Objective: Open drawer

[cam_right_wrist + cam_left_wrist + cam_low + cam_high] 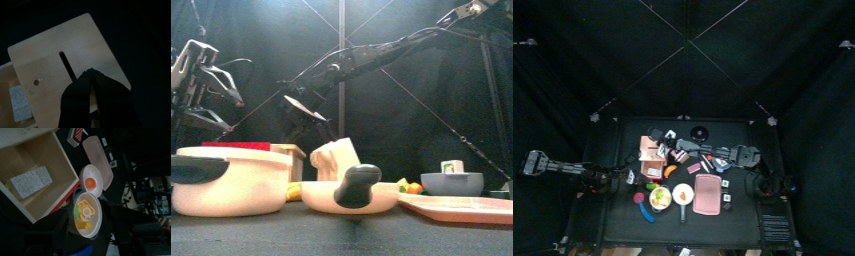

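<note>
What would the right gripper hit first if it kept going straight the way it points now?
Most likely the pale wooden drawer unit's flat panel, near its dark slot; the right gripper points right at it, though depth is unclear.

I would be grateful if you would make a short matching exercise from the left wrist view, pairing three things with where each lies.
Things:
1. sponge
2. orange ball
3. pink board

Places:
A. on the white dish
B. flat on the table, nothing on it
C. inside the drawer

Pairs: 1-C, 2-A, 3-B
</note>
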Available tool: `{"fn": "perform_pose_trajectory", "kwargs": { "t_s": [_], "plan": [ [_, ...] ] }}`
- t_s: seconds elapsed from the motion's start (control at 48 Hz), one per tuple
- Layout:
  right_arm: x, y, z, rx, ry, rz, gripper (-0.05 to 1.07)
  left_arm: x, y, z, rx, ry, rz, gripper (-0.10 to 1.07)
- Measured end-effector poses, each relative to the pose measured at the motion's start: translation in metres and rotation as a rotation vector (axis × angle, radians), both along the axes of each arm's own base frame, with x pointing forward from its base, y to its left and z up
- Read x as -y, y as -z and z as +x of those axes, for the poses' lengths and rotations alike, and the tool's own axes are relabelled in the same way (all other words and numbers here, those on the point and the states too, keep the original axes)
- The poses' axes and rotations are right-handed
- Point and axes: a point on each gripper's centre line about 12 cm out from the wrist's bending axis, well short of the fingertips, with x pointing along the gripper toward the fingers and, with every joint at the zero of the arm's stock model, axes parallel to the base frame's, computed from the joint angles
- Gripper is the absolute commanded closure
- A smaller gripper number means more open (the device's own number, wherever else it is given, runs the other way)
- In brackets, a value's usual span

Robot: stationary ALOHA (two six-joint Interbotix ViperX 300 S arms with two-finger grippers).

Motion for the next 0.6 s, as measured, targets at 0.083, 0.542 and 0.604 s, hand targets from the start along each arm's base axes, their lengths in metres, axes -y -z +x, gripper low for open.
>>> {"fn": "perform_pose_trajectory", "kwargs": {
  "t_s": [0.083,0.542,0.604],
  "plan": [
    [0.000,-0.010,-0.002,0.014,-0.004,-0.015,0.71,-0.002,-0.002,0.000,0.007,0.002,0.021,0.11],
    [-0.046,-0.045,-0.010,0.047,-0.077,-0.020,0.70,-0.029,-0.036,-0.026,0.163,-0.032,0.318,0.11],
    [-0.058,-0.044,-0.008,0.051,-0.095,-0.001,0.69,-0.037,-0.037,-0.031,0.152,-0.057,0.369,0.11]
  ]
}}
